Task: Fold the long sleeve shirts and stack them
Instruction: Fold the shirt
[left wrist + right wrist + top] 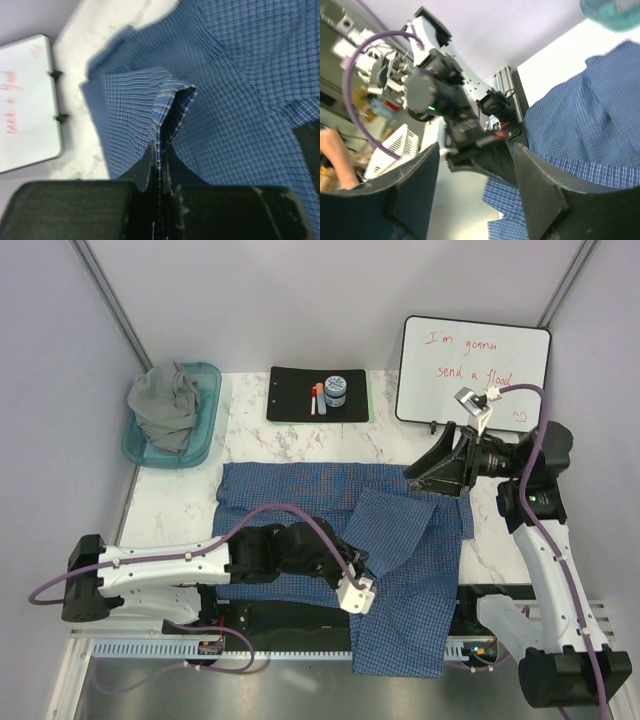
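Note:
The blue-and-white check shirt (410, 530) lies spread across the marble table, and one part of it hangs over the near edge. My left gripper (358, 562) is held well above the shirt's middle, shut on a raised fold of the check cloth (170, 100); its tips (160, 150) pinch the fabric edge. My right gripper (415, 476) hovers at the shirt's far right edge, open, with nothing between its fingers (477, 150). The check shirt (580, 125) lies below it. The grey shirt (168, 405) is crumpled in the teal tub (212, 380) at the far left.
A black clipboard (295, 395) with a marker and a small jar lies at the far centre. A whiteboard (472, 370) with red writing stands at the far right, and it also shows in the left wrist view (25, 100). The left arm (445, 95) shows in part of the right wrist view.

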`<state>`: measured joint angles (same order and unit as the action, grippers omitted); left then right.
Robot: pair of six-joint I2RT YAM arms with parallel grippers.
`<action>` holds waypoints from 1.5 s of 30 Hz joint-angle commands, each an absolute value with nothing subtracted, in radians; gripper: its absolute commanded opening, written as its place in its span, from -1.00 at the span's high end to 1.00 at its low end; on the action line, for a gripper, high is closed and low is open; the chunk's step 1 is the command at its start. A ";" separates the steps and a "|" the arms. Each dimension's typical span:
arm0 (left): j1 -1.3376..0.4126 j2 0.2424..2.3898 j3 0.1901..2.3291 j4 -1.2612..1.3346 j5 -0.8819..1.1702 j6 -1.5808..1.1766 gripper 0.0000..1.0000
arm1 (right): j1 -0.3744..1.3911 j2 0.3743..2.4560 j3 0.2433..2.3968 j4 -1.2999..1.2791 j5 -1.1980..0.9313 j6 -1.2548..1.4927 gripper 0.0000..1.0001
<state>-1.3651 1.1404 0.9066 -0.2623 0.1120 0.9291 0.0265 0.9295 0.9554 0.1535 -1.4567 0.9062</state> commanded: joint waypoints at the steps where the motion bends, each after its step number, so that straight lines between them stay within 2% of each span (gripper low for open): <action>1: -1.373 1.189 1.002 -0.460 0.146 0.768 0.96 | 0.020 0.904 0.907 0.549 -1.531 1.131 -0.33; 4: -1.373 1.157 0.999 -0.503 0.221 0.821 0.96 | -0.041 0.931 0.887 0.531 -1.526 1.082 -0.22; 6: -1.373 1.157 1.025 -0.553 0.329 0.830 0.96 | -0.107 1.021 0.935 0.417 -1.525 1.016 -0.11; 10: -1.376 1.192 1.181 -0.705 0.547 0.804 0.96 | -0.150 1.198 1.015 0.365 -1.496 0.916 -0.04; 13: -1.381 1.238 1.262 -0.755 0.618 0.717 0.96 | -0.147 1.293 1.031 0.351 -1.445 0.884 0.02; 16: -1.381 1.322 1.337 -0.741 0.524 0.573 0.96 | -0.144 1.379 1.069 0.162 -1.399 0.715 0.15; 17: -1.379 1.345 1.354 -0.736 0.491 0.513 0.96 | -0.143 1.414 1.080 0.094 -1.384 0.586 0.20; 20: -1.336 1.411 1.384 -0.672 0.436 0.404 0.97 | -0.123 1.472 1.109 -0.159 -1.307 0.401 0.24; 24: -1.168 1.466 1.405 -0.553 0.479 0.261 0.96 | -0.083 1.580 1.311 -0.761 -1.131 -0.179 0.25; 26: -1.033 1.503 1.411 -0.534 0.506 0.204 0.96 | -0.094 1.626 1.359 -0.848 -1.064 -0.231 0.15; 29: -0.866 1.532 1.379 -0.505 0.515 0.155 0.96 | -0.109 1.654 1.400 -0.897 -0.987 -0.302 -0.07; 32: -0.715 1.548 1.301 -0.492 0.505 0.150 0.93 | -0.107 1.664 1.420 -0.943 -0.919 -0.350 -0.17; 35: -0.576 1.562 1.218 -0.486 0.497 0.141 0.88 | -0.106 1.677 1.431 -0.986 -0.879 -0.389 -0.18; 40: -0.353 1.551 1.080 -0.442 0.457 0.092 0.81 | -0.097 1.669 1.398 -1.028 -0.759 -0.446 0.06; 45: -0.264 1.513 0.948 -0.364 0.466 0.109 0.76 | -0.078 1.683 1.342 -1.019 -0.657 -0.477 0.14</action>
